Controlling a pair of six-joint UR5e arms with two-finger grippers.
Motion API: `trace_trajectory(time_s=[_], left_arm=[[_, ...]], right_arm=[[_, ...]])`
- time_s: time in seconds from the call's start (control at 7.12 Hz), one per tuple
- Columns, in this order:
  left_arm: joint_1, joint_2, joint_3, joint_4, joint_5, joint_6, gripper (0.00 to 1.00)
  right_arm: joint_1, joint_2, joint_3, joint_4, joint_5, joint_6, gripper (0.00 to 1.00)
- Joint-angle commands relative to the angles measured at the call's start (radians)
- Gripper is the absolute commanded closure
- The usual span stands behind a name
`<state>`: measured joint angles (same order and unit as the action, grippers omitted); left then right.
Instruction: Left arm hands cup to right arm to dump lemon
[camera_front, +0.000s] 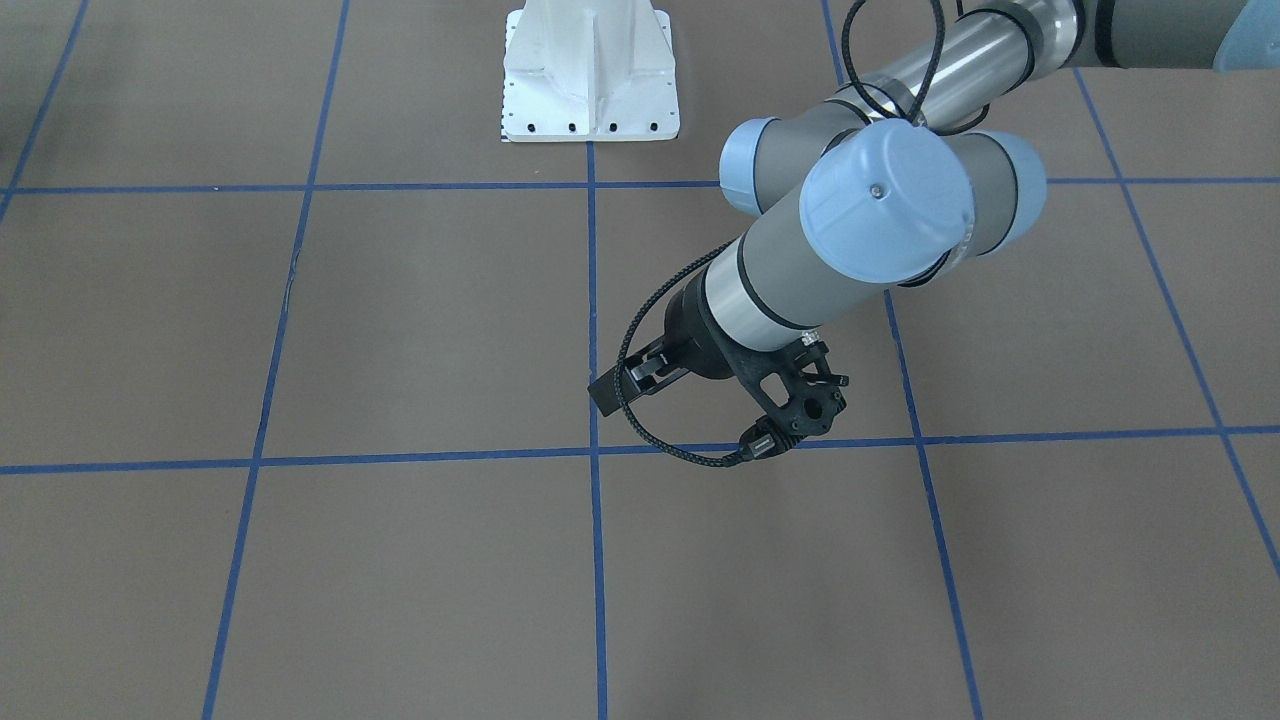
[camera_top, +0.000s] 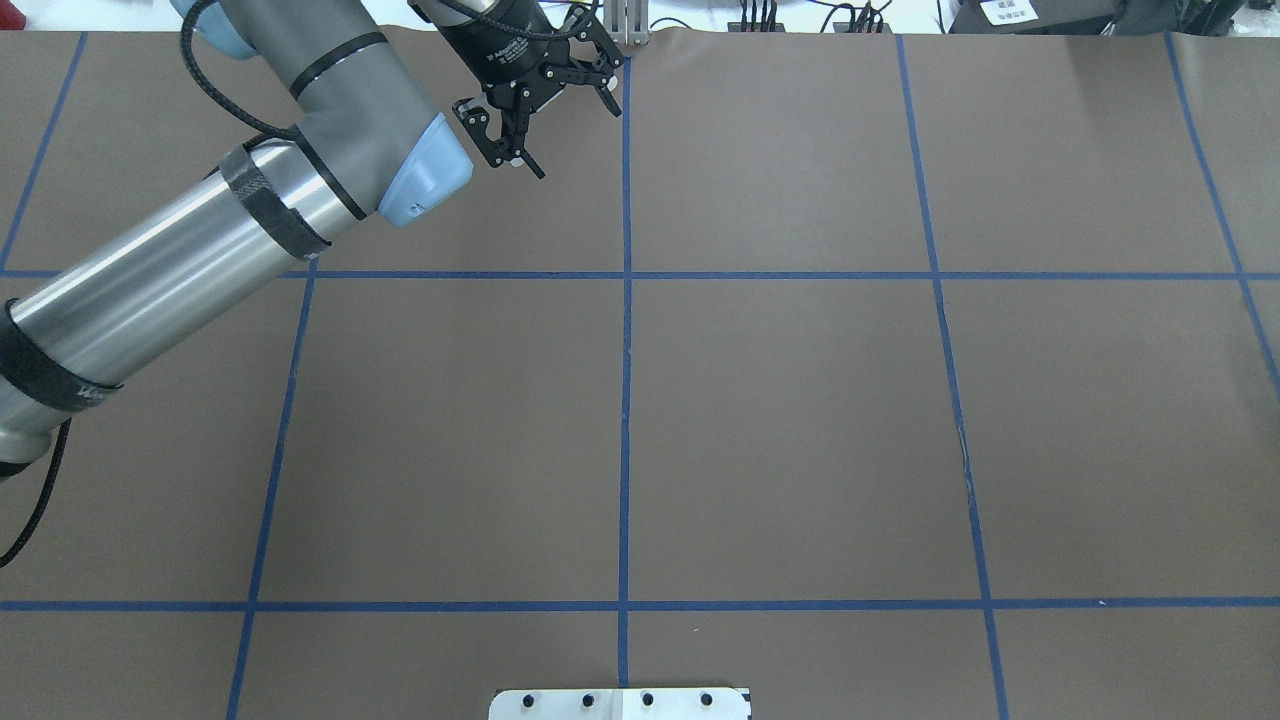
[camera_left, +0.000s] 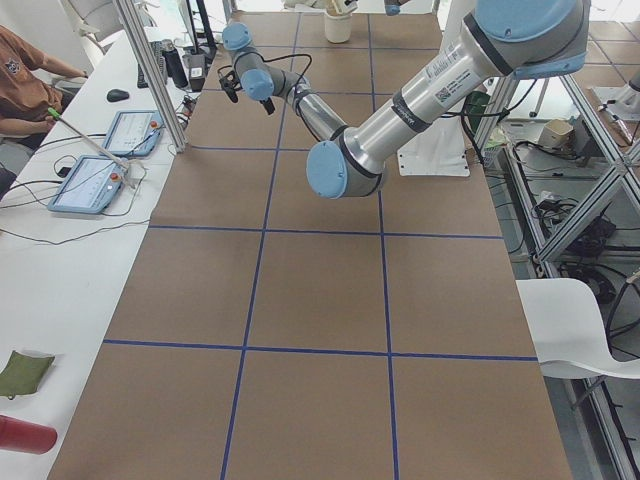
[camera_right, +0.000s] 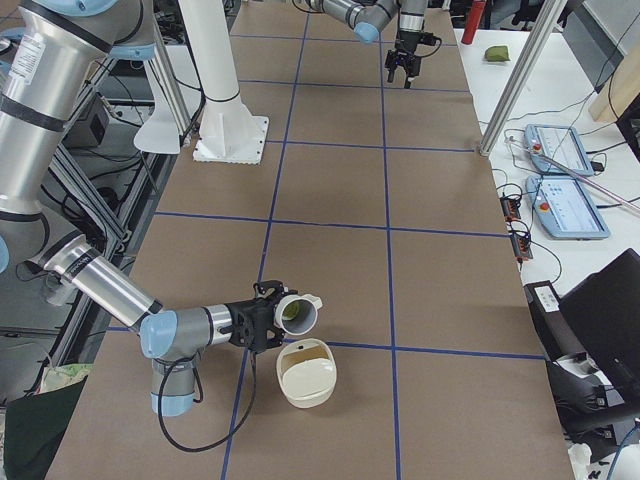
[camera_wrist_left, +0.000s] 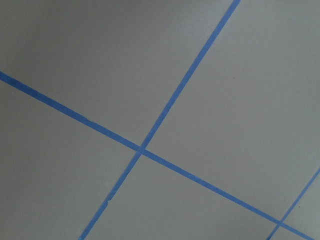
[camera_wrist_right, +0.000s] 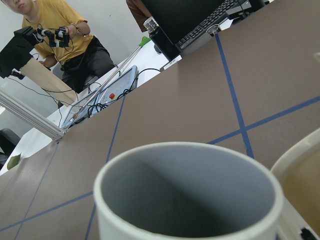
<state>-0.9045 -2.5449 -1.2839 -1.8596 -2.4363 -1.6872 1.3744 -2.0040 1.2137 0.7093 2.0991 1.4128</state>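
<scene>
In the exterior right view the near right arm's gripper (camera_right: 262, 325) is at the off-white cup (camera_right: 297, 314), which lies tipped on its side above a cream bowl (camera_right: 307, 376). I cannot tell whether its fingers are shut. A yellow-green lemon (camera_right: 289, 311) shows inside the cup's mouth. In the right wrist view the cup (camera_wrist_right: 190, 200) fills the bottom with its grey inside, and no lemon shows there. My left gripper (camera_top: 575, 142) is open and empty, well above the far table near the centre tape line. It also shows in the front view (camera_front: 620, 385).
The bowl's rim (camera_wrist_right: 300, 165) sits right beside the cup. A white robot base (camera_front: 590, 75) stands at the table's robot side. Operators, tablets and a keyboard are on the side desk (camera_right: 560, 190). Blue tape lines cross the brown table (camera_top: 800, 420).
</scene>
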Motion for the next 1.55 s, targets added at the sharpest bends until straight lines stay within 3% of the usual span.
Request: trace_trajectory(time_s=[0.0, 0.98, 1.4], left_arm=[[0.001, 0.000, 0.000, 0.000, 0.005, 0.000, 0.00], [0.006, -0.005, 0.000, 0.000, 0.034, 0.001, 0.00], [0.006, -0.005, 0.000, 0.000, 0.042, 0.001, 0.00]], right_arm=[[0.000, 0.005, -0.037, 0.050, 0.006, 0.130, 0.93], [0.000, 0.065, -0.049, 0.107, -0.002, 0.665, 0.95], [0.002, 0.085, -0.077, 0.150, -0.069, 0.889, 0.94]])
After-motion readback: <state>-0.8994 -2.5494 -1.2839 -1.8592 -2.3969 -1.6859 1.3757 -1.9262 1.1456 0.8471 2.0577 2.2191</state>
